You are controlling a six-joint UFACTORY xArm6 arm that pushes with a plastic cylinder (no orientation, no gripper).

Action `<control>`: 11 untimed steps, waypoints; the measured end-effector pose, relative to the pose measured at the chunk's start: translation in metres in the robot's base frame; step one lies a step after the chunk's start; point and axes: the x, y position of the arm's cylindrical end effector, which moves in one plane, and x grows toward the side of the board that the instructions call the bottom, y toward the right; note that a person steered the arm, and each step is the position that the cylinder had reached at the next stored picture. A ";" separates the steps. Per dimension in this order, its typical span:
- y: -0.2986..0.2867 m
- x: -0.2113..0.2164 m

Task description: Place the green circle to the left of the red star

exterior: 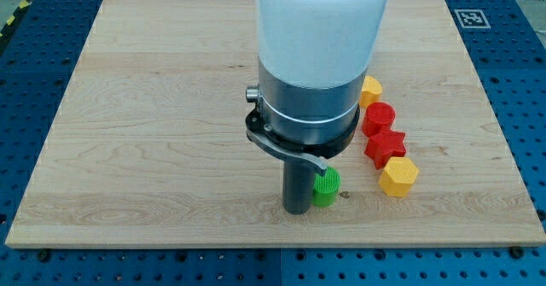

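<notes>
The green circle (326,187) sits on the wooden board near the view's bottom middle. My tip (298,207) rests on the board right against the green circle's left side. The red star (384,144) lies to the right of the green circle and a little higher in the view, with a gap between them. The arm's white and grey body hangs over the middle of the board and hides what lies behind it.
A red round block (380,116) sits just above the red star. A yellow block (370,90) lies above that, partly hidden by the arm. A yellow hexagon (398,176) lies below the star. The wooden board (145,107) lies on a blue perforated table.
</notes>
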 end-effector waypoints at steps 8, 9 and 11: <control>0.026 0.013; 0.025 0.012; 0.020 -0.014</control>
